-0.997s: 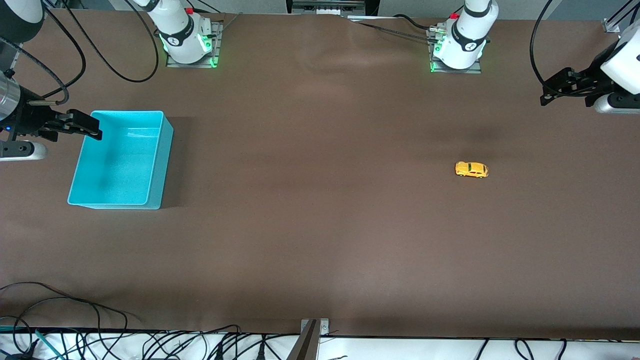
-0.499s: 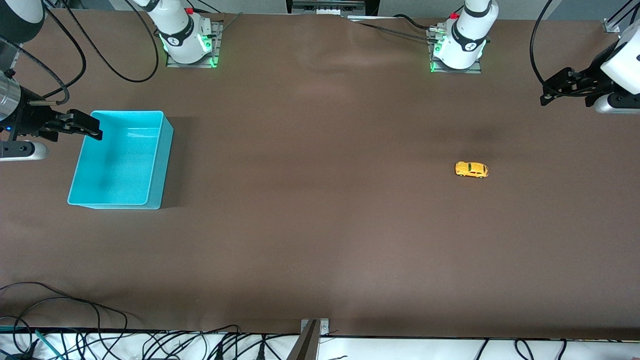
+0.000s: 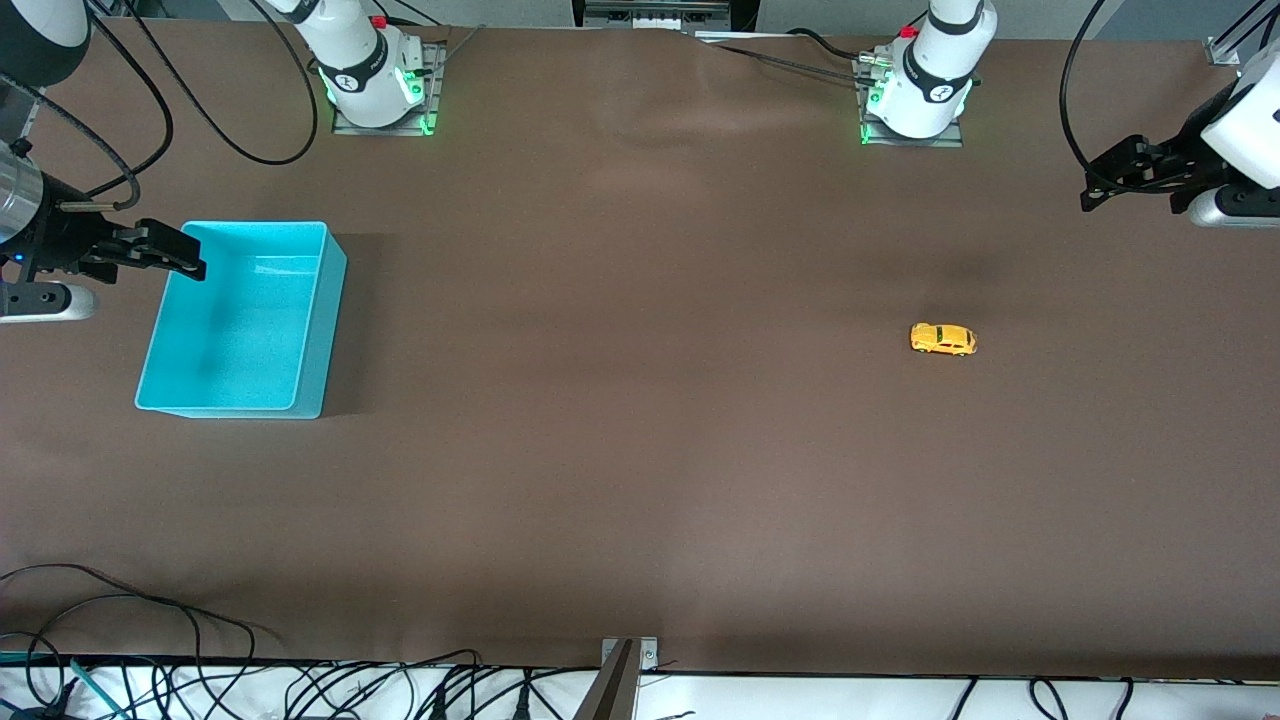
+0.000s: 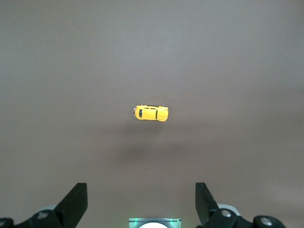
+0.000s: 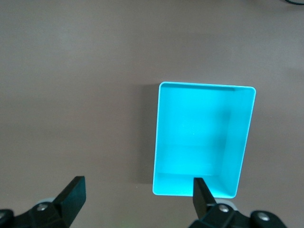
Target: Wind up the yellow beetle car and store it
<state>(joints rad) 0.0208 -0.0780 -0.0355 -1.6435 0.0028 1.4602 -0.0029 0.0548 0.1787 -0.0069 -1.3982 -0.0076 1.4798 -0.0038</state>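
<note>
Front view first: we see the yellow beetle car [image 3: 943, 339] resting on its wheels on the bare brown table [image 3: 640, 450], toward the left arm's end, alone and well apart from everything else. The turquoise bin [image 3: 322, 330] sits toward the right arm's end of the table, with nothing lying inside it that we can make out. Our left gripper [image 3: 1092, 192] hangs in the air at the left arm's end, over the table's edge region, farther from the front camera than the car and clear of it. In the left wrist view its two dark fingers [image 4: 76, 202] are spread wide apart, with brown tabletop and, at the picture's bottom edge, part of a white arm base between them, and the car [image 4: 151, 113] lies on the table ahead of them, untouched. Our right gripper [image 3: 190, 260] hovers over the bin's rim on the side toward the right arm's end of the table. From the right wrist view we find these fingers [image 5: 73, 192] likewise spread wide and holding nothing; one fingertip overlaps the bin's short wall [image 5: 190, 190] in that picture, though whether it touches we cannot tell. The bin's interior there shows plain turquoise floor and walls.
</note>
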